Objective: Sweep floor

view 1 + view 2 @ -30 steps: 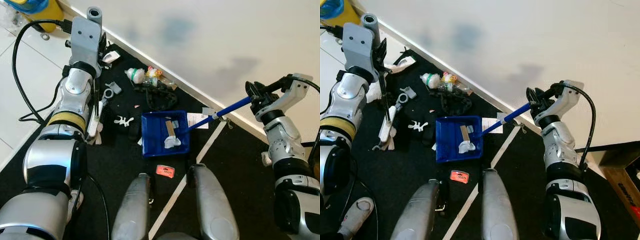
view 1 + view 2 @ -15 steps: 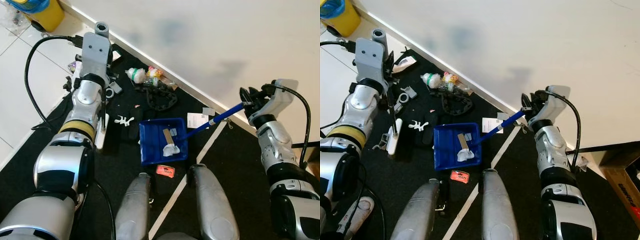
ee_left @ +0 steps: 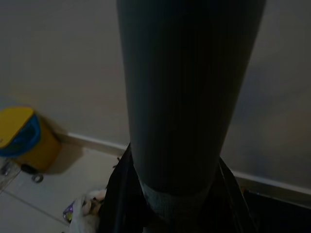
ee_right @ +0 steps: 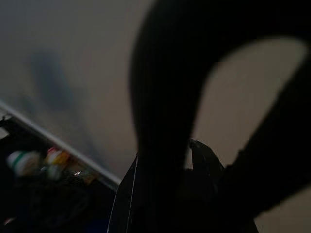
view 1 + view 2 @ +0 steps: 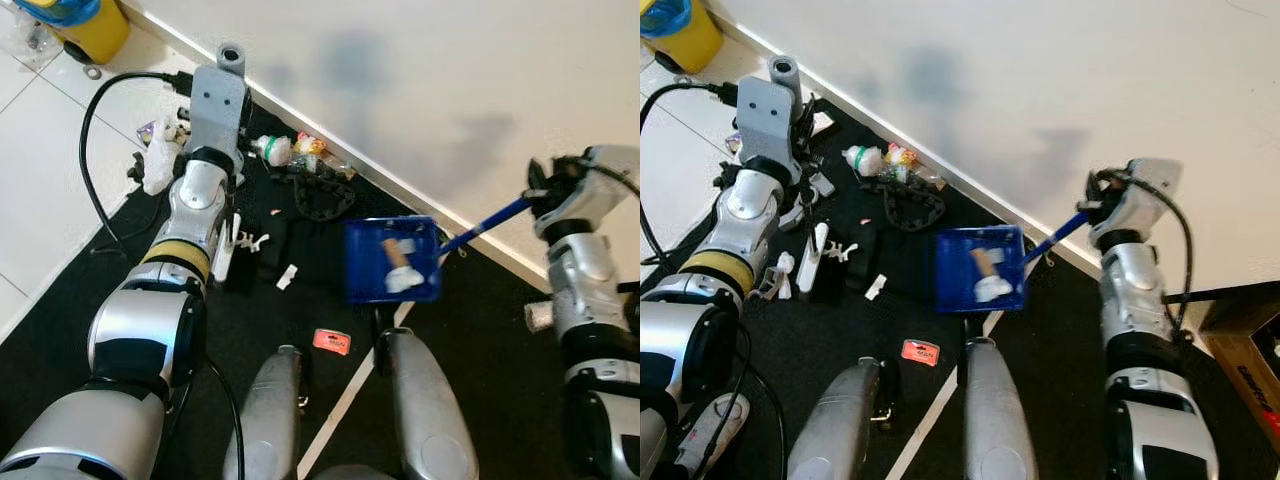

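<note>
A blue dustpan (image 5: 392,262) holding white scraps hangs blurred above the black mat (image 5: 100,300), handle toward the wall.

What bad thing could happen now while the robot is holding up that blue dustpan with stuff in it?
The blue dustpan hangs on its long handle from the right gripper, and looks blurred, so the trash in it might tip out onto the black mat. The left gripper holds the broom near litter by the wall, which could be scattered.

Black floor mat (image 5: 470,330) is carrying an orange tag (image 5: 331,342), with a white scrap (image 5: 286,277) and black chain (image 5: 320,195) lying beyond the tag.
</note>
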`<state>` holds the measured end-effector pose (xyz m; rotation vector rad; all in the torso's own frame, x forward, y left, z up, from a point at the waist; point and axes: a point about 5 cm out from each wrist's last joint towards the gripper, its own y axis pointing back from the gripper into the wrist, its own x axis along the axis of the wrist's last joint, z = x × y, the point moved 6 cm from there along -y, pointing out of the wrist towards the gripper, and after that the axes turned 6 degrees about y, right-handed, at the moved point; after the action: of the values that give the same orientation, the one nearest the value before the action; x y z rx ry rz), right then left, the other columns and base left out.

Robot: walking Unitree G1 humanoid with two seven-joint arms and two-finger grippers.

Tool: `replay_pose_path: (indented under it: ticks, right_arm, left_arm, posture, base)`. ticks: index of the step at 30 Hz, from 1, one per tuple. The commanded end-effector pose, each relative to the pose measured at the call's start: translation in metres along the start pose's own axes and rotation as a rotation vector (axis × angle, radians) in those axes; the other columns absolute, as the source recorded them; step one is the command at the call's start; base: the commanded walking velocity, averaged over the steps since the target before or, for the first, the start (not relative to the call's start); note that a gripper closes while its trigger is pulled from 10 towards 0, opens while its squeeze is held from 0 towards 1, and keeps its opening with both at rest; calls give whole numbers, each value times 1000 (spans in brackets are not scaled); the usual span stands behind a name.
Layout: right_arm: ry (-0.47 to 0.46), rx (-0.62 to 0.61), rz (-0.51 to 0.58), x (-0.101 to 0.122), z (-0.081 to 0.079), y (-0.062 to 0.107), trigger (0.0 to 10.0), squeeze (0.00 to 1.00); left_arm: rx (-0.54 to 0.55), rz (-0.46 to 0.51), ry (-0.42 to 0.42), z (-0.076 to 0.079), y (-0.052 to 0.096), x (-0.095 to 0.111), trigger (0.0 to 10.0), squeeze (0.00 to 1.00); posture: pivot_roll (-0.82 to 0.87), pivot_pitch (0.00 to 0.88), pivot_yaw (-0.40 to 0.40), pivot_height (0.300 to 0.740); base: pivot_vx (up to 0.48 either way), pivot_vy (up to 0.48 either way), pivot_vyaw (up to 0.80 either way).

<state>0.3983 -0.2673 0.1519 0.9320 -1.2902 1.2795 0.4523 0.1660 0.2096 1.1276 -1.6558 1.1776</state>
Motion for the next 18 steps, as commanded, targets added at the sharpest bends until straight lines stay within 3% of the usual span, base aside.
replay_pose_path:
  ticks: [1, 7, 10, 14, 16, 18]
  right_arm:
    - [0, -10, -27, -9, -3, 7, 10000, 0]
    - [-53, 12, -74, -25, -25, 16, 10000, 0]
    - [-152, 6, -103, -32, -39, 21, 10000, 0]
    - [-223, 23, -101, -30, -50, 22, 10000, 0]
    - [-269, 89, -80, -22, -68, 21, 10000, 0]
    - [-286, 117, -74, -19, -75, 21, 10000, 0]
  left_arm:
    - [-28, -9, -3, 9, 1, -3, 10000, 0]
    - [-26, -16, 2, 9, 2, -6, 10000, 0]
    - [-20, -18, 4, 8, 3, -7, 10000, 0]
    - [-14, -17, 7, 5, 3, -6, 10000, 0]
    - [-6, -17, 13, 3, 2, -6, 10000, 0]
    - [-4, -18, 14, 2, 2, -6, 10000, 0]
  posture:
    - [-74, 390, -33, 740]
    - [-73, 390, -39, 740]
    - [-70, 392, -43, 740]
    - [-70, 392, -43, 740]
    - [-68, 392, -45, 740]
    - [-69, 391, -46, 740]
  base:
    - [0, 0, 0]
    - [0, 0, 0]
    - [0, 0, 0]
    - [0, 0, 0]
    - [0, 0, 0]
    - [0, 0, 0]
